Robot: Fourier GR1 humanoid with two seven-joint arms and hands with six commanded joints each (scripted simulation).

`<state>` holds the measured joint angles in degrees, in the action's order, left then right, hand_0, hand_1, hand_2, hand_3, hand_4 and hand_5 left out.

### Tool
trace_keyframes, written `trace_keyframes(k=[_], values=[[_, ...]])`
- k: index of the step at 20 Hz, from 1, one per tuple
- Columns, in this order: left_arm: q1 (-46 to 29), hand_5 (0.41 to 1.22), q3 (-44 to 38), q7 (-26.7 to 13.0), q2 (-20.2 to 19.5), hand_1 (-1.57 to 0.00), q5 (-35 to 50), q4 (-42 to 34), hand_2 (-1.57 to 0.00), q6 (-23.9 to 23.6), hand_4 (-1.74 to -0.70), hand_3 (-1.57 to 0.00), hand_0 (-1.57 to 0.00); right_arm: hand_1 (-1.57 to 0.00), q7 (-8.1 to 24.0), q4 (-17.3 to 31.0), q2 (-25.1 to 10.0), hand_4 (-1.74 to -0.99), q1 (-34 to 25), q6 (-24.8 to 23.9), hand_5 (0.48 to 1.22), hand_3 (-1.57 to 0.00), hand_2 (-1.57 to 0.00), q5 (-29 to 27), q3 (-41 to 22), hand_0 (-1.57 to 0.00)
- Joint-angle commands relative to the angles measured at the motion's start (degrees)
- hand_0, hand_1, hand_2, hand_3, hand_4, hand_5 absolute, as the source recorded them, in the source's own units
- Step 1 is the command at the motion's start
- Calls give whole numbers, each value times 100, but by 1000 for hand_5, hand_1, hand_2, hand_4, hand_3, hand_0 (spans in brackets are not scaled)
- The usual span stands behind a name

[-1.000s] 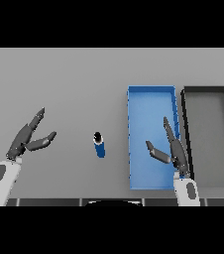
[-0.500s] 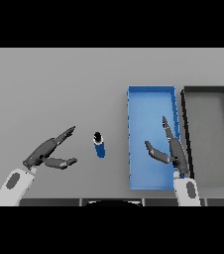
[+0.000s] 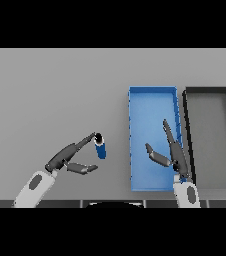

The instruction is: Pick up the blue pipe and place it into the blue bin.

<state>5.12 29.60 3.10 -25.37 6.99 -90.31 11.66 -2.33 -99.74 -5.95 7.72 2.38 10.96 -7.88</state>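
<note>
Since a moment ago our left hand (image 3: pixel 67 159) has swung in toward the blue pipe (image 3: pixel 100 146), fingertips now at its top.

Nearest us, that hand's fingers are straight and spread from the thumb, not yet closed; our right hand (image 3: pixel 171 150) hovers relaxed over the blue bin (image 3: pixel 152 97). We judge the pick barely begun: grasp, lift and drop remain. Short, smooth, dark-ended, the pipe stands on the matte grey counter (image 3: pixel 55 90), well left of the shallow rectangular bin; a black bin (image 3: pixel 207 91) lies beyond.
</note>
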Motion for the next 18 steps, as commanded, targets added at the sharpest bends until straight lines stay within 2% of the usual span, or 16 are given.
trace_keyframes(k=[1, 4, 8, 10, 11, 12, 14, 16, 17, 18], values=[[91, 467, 48, -66, 156, 1, -44, 157, 1, -25, -1195, 1, 1, 1, -52, -38, -17, -1229, 23, 27, 621, 1, 1, -25, 3, 1], [350, 469, 62, -49, 453, 1, -4, 579, 1, 74, -1186, 1, 1, 1, -7, -2, -62, -1212, 0, 7, 610, 1, 1, -41, 74, 1], [677, 462, 247, 51, 790, 1, -394, 1022, 1, -25, -1131, 1, 1, 1, -5, 52, 2, -1201, -40, -36, 605, 1, 1, 1, 45, 1], [729, 495, 192, 251, 952, 1, -206, 1171, 1, 94, -1171, 1, 1, 1, -24, -14, -30, -1204, -3, 30, 607, 1, 1, -53, 44, 1], [771, 513, 197, 329, 1067, 1, -204, 1288, 1, 87, -1192, 1, 1, 1, 92, -30, -19, -1207, -63, 42, 607, 1, 1, -137, 85, 1], [842, 533, 179, 385, 1167, 1, -197, 1345, -1, 50, -1215, 1, 1, 1, 19, -41, -30, -1206, 33, 71, 606, 1, 1, -138, 70, 1], [865, 585, 132, 389, 1321, -40, -94, 1368, -110, -7, -1267, -43, 1, 1, -19, -79, -69, -1196, 89, 26, 603, 1, 1, -70, 81, 1], [833, 651, 112, 326, 1382, -265, -77, 1343, -357, -99, -1317, -215, -100, 1, -26, -52, -50, -1198, 101, 21, 605, 1, 1, -105, 104, 1], [738, 765, 104, 348, 1467, -458, 37, 1374, -539, -64, -1342, -486, -289, 1, -29, -64, -84, -1199, 78, 32, 605, 1, 1, -173, 165, 1], [772, 856, 49, 260, 1486, -677, 119, 1372, -733, -63, -1416, -703, -504, 1, -13, 31, -96, -1196, 60, 61, 604, 1, 1, -180, 172, 1]])
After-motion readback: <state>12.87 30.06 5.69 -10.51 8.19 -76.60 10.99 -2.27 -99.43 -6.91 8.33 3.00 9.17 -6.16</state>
